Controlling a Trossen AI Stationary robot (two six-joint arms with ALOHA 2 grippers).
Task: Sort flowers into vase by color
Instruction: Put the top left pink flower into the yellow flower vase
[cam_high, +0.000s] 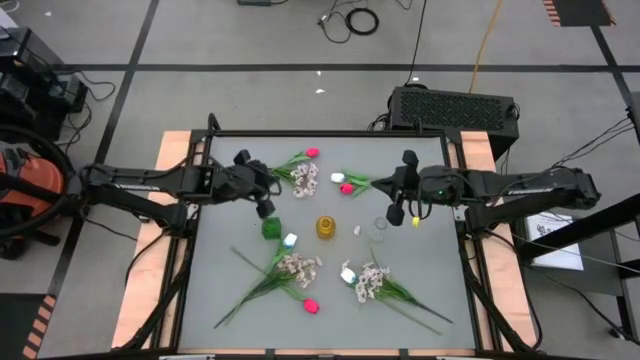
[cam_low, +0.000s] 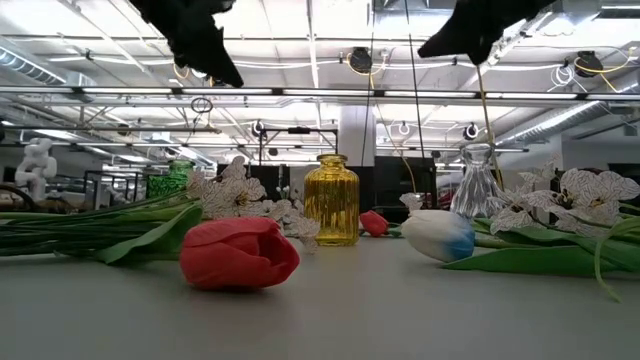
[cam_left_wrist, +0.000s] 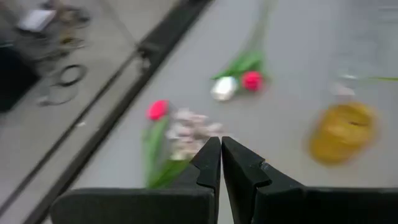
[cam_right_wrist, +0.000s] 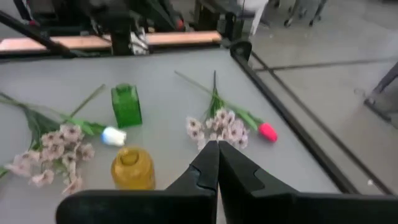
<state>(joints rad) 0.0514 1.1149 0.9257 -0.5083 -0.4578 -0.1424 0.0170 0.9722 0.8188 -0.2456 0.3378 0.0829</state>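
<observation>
Soft fabric flowers (cam_high: 296, 267) on long green leafy stems lie scattered on the smooth grey table (cam_high: 220, 290), around a ribbed amber glass vase (cam_high: 326, 227), a green glass bottle (cam_high: 271, 229) and a clear glass vase (cam_high: 379, 229). The left gripper (cam_high: 265, 209) and right gripper (cam_high: 395, 214) hover above, fingers pressed together, empty. No writing is legible.

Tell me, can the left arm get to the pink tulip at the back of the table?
Probably yes. The left end effector, shut and empty, hovers above the table, and nothing stands between it and the pink tulip.
</observation>
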